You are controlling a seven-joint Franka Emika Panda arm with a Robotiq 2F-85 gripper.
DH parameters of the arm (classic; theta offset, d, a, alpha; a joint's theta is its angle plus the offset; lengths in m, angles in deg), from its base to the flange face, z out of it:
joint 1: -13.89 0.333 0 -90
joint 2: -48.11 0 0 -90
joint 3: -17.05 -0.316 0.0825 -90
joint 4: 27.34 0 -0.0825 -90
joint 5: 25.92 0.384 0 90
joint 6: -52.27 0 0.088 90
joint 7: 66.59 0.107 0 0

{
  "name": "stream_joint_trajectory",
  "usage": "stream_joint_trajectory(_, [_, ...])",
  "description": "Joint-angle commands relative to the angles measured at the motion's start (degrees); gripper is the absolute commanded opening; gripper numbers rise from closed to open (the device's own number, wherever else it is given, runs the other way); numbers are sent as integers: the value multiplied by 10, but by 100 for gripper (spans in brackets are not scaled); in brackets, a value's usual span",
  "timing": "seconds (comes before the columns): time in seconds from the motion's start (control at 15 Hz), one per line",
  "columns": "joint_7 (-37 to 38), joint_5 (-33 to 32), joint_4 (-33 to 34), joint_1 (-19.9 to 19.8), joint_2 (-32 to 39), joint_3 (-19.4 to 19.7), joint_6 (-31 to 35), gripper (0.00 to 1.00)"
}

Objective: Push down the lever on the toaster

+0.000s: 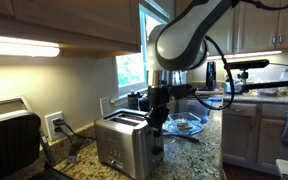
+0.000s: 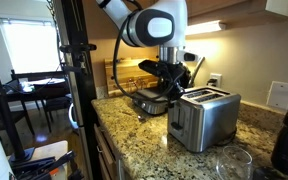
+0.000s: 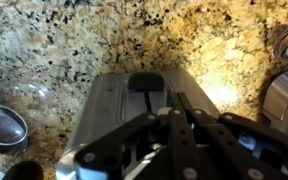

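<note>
**Steel toaster sits under robot gripper on granite counter**

Brushed-metal and two-slotted, the toaster (image 1: pixel 122 146) stands on a speckled granite countertop (image 3: pixel 74 40), close to the wall and its outlet (image 1: pixel 54 125). The arm bends down from above, its black gripper (image 1: pixel 156 124) hanging over the toaster's lever end, away from the wall. In the wrist view the toaster (image 3: pixel 109 115) fills the middle of the frame, with the dark lever (image 3: pixel 144 82) at its far end. The gripper (image 3: pixel 171 103) has its fingers drawn together, holding nothing, their tips just beside the lever; whether they touch it cannot be told. In both exterior views the gripper (image 2: pixel 174 86) is above the toaster's (image 2: pixel 206 120) narrow end, not beside its long flank. A glass bowl (image 1: pixel 185 125) rests on the counter just behind the gripper, and a metal scoop (image 3: pixel 4 124) lies on the granite near the toaster.
</note>
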Motion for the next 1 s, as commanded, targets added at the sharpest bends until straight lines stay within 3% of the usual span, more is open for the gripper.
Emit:
stream_joint_trajectory(0.0, [28,-27,-3,4,-66,1,-69,29])
stream_joint_trajectory(0.13, [42,-38,-2,3,-94,-2,-115,33])
stream_joint_trajectory(0.53, [70,-52,-10,4,-171,-13,-226,71])
stream_joint_trajectory(0.8, [85,-49,-17,5,-210,-26,-263,97])
stream_joint_trajectory(0.87, [89,-46,-18,6,-217,-28,-269,99])
stream_joint_trajectory(0.93, [65,-41,4,5,-180,-22,-254,85])
